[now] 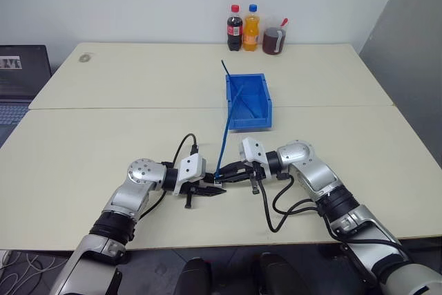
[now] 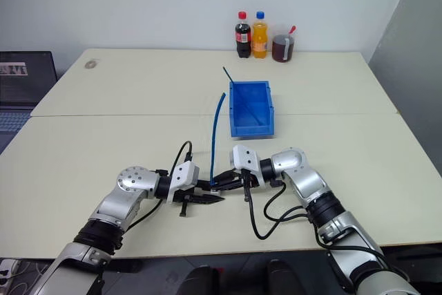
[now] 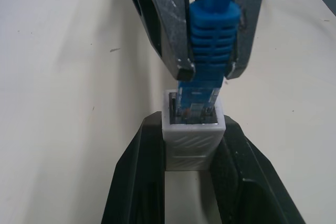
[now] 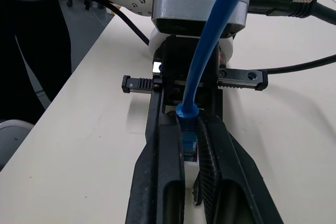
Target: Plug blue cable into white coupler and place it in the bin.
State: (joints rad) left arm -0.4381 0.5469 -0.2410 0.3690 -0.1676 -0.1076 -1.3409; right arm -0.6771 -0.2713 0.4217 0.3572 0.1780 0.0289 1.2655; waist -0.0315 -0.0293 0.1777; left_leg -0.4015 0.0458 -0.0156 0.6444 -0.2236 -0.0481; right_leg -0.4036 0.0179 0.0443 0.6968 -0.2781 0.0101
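Note:
Near the table's front edge my two grippers meet tip to tip. My left gripper is shut on the white coupler, a small ribbed block whose opening faces the other hand. My right gripper is shut on the ribbed boot of the blue cable. The cable's clear plug sits in the coupler's opening. From the plug the cable rises steeply and leans toward the bin, which stands further back on the table, just right of centre.
A thin darker-blue strand leans out of the bin's back left corner. Two bottles and a jar stand at the far edge. A laptop sits off the table's left side. Black robot cables loop beneath my right arm.

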